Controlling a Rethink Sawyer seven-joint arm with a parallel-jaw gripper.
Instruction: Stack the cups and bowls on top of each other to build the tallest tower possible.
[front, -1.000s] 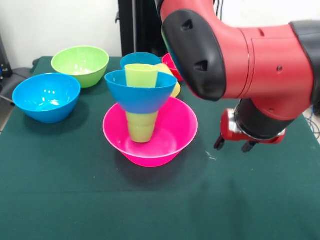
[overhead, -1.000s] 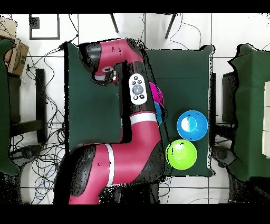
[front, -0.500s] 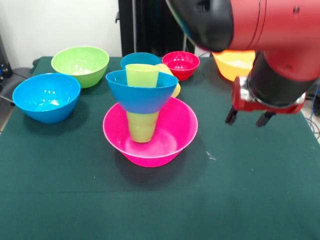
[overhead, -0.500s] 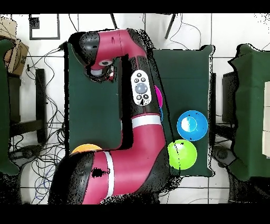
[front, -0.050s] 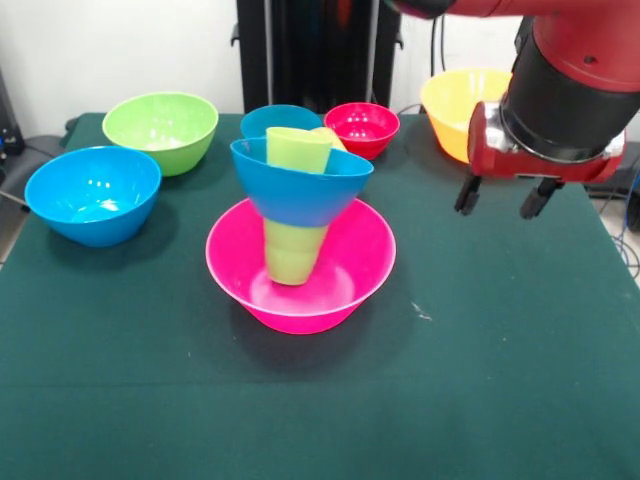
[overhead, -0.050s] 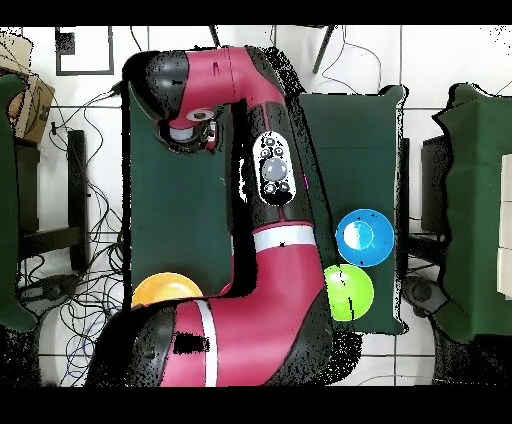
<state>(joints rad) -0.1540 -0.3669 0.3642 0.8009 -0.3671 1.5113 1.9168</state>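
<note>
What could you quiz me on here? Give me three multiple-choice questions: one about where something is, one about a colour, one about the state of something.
1. Where does the lower green cup stand?
A. in the pink bowl
B. in the red bowl
C. on the bare cloth

2. What colour is the bowl resting on that cup?
A. orange
B. blue
C. red

3. How is the hand?
A. shut on a cup
B. open and empty
C. shut on a bowl

Answers:
1 A: the green cup stands inside the pink bowl.
2 B: a blue bowl sits on it, tilted, with another cup inside.
3 B: the hand hangs right of the tower, fingers apart, holding nothing.
</note>
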